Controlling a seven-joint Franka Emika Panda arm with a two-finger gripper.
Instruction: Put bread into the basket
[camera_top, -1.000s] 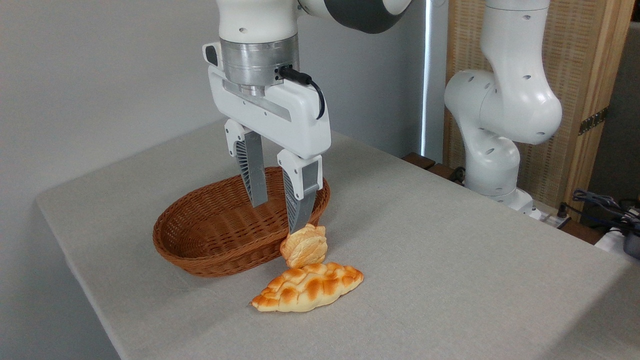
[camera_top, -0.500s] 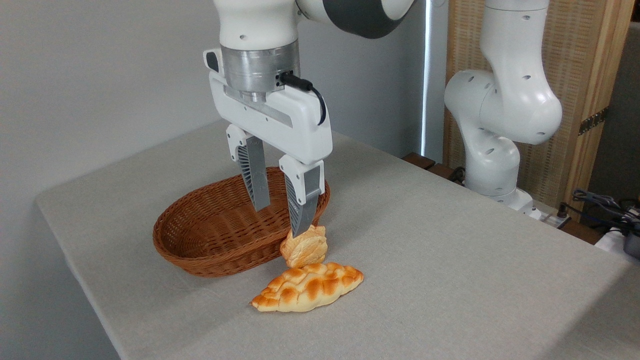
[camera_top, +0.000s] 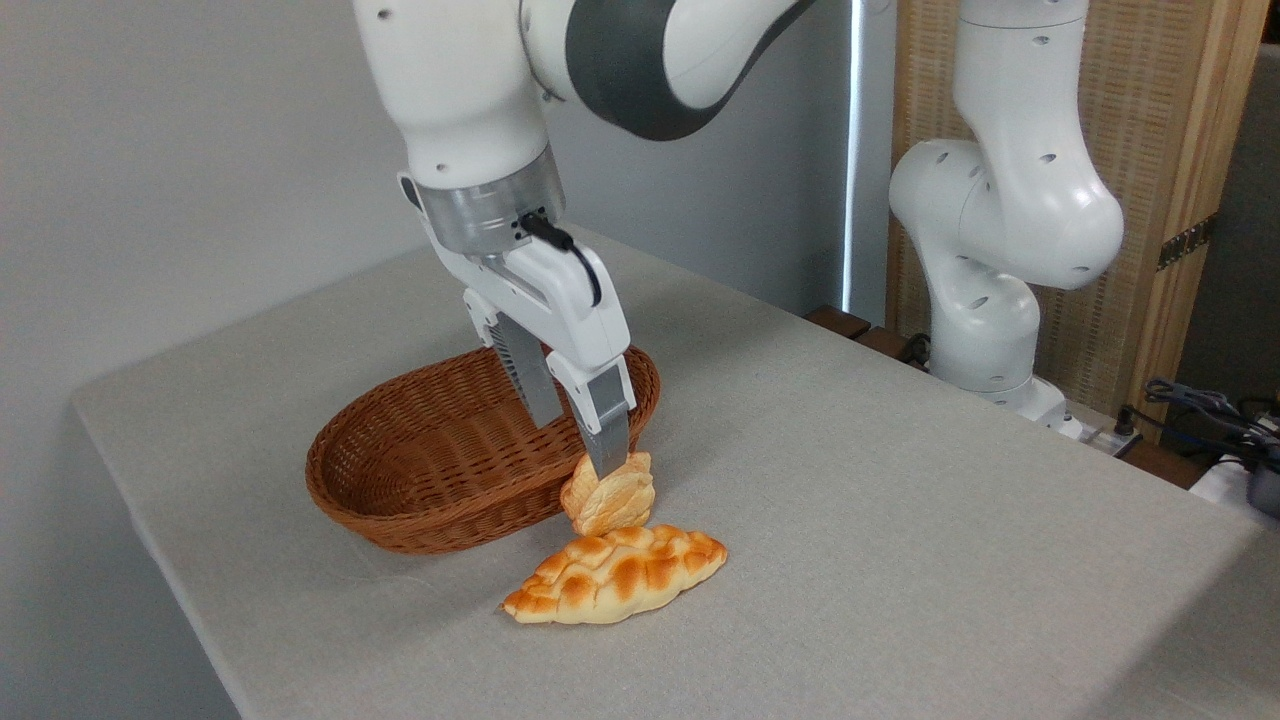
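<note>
The arm is leaning in from the top of the frame, tilted, with the gripper (camera_top: 578, 442) hanging right over the near end of the basket (camera_top: 420, 490). Its two fingers (camera_top: 606, 420) are sitting apart with a clear gap between them and nothing in that gap, so it's open. The front fingertip is poking down right at the top edge of the bun (camera_top: 609, 494), could be touching or not, hard to say for sure. The bun is sitting on the table (camera_top: 900, 520) a bit below the middle of the frame, propped up on its edge, pressed against the outside wall of the basket on its right side, not inside it. Just below the bun, the longer braided loaf (camera_top: 615, 574) is lying flat and touching it. The basket is sitting center-left with nothing visible inside.
</note>
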